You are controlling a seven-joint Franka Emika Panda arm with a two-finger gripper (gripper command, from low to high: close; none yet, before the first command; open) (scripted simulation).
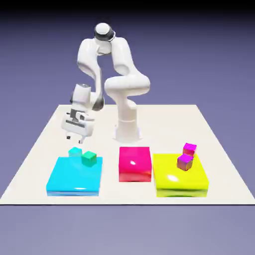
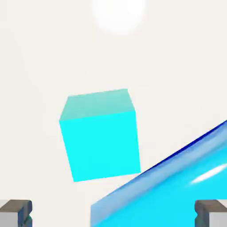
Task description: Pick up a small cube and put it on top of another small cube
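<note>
Below the tool, a glossy flat cyan slab; farther toward the exterior view's right, a glossy crimson block and yellow slab.

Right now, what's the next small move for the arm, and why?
Probably ease the open fingers down and shift them a little so the small cyan cube sits centered between them. In the hand view the cube lies ahead of the fingertips, off to one side, with nothing gripped, and the big cyan slab is close beside it, so a careful approach seems wise.

small cube: light cyan | big slab: cyan-blue | small cube on it: green | wide block: yellow
</note>
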